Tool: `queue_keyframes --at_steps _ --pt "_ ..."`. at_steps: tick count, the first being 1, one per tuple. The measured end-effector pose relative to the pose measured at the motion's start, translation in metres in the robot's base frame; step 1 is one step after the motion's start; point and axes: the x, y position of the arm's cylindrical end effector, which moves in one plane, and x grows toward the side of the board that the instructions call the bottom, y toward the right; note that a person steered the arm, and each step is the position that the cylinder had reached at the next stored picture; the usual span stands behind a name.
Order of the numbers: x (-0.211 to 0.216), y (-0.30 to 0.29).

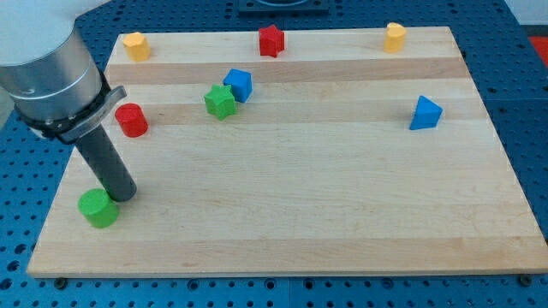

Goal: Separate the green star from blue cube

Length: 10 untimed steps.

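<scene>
The green star lies on the wooden board in the upper left part of the view. The blue cube sits just up and right of it, touching or nearly touching it. My tip is at the view's lower left, far down and left of both blocks. It rests right beside a green cylinder, at that block's upper right.
A red cylinder sits left of the star. A yellow block, a red star-like block and a yellow cylinder line the top edge. A blue triangular block sits at the right.
</scene>
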Motion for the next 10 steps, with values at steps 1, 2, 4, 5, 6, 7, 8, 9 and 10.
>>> queue_keyframes --at_steps 1,2,4,5,6,7,8,9,10 --pt "0.007 0.0" --pt "0.014 -0.003" --pt "-0.001 0.01" --pt "-0.037 0.019" --pt "-0.078 0.024" --pt "-0.113 0.054" --pt "-0.136 0.075" --pt "-0.172 0.067" --pt "-0.19 0.095"
